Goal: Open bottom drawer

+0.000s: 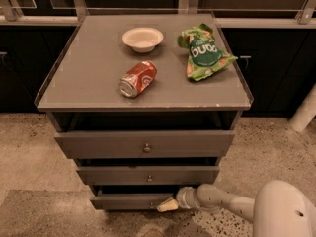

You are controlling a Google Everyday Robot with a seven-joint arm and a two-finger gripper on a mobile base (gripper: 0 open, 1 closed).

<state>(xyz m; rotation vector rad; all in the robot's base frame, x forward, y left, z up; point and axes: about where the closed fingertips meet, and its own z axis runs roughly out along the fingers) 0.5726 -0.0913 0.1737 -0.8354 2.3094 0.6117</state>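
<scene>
The grey cabinet has three drawer fronts. The bottom drawer [129, 201] is the slimmest front, lowest near the floor, and it stands a little out from the cabinet. My gripper [167, 206] is near the middle of this front, just right of its centre knob. The white arm [224, 201] reaches in from the lower right. The top drawer [144, 143] and the middle drawer [147, 174] stand slightly out too, each with a small round knob.
On the cabinet top [89, 78] lie a tipped red soda can [138, 78], a white bowl [142, 38] and a green chip bag [204, 52]. Dark cabinets stand behind. A white post [305, 112] rises at the right. The floor is speckled stone.
</scene>
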